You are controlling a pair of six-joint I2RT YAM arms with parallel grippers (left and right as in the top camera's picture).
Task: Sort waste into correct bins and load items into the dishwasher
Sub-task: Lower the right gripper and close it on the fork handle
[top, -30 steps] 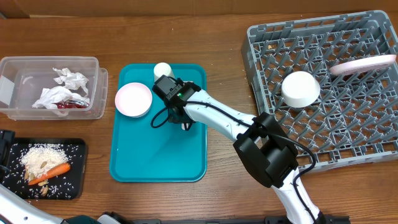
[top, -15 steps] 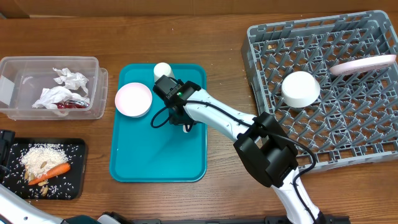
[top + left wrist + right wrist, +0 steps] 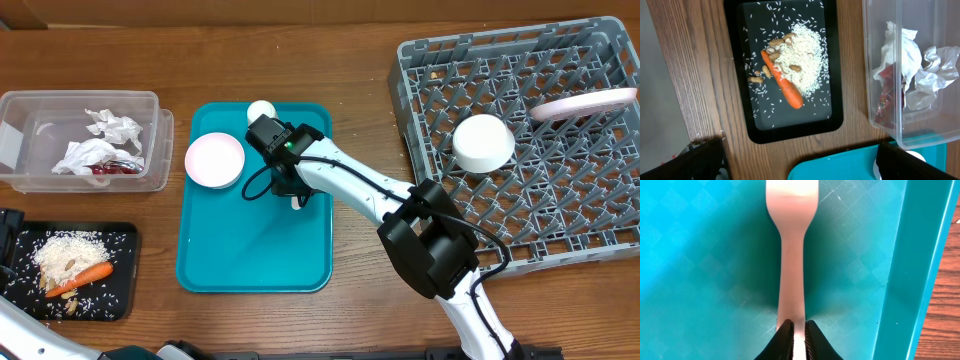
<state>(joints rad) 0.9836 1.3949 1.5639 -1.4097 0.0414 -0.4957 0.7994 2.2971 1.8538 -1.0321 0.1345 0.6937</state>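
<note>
My right gripper is shut on the handle of the white plastic fork, low over the teal tray. In the overhead view it is at the tray's upper middle, between the pale pink bowl and the tray's right rim. A small white cup stands just behind the wrist. My left gripper is open and empty above the table's edge, near the black tray, which holds rice and a carrot piece. The clear tub holds napkins and a red wrapper.
The grey dish rack at the right holds a white bowl and a pale pink plate on edge. The clear tub and black tray sit at the left. The teal tray lies in the middle.
My right gripper has shifted slightly toward the back right over the teal tray, still shut on the fork. Nothing else has moved.
</note>
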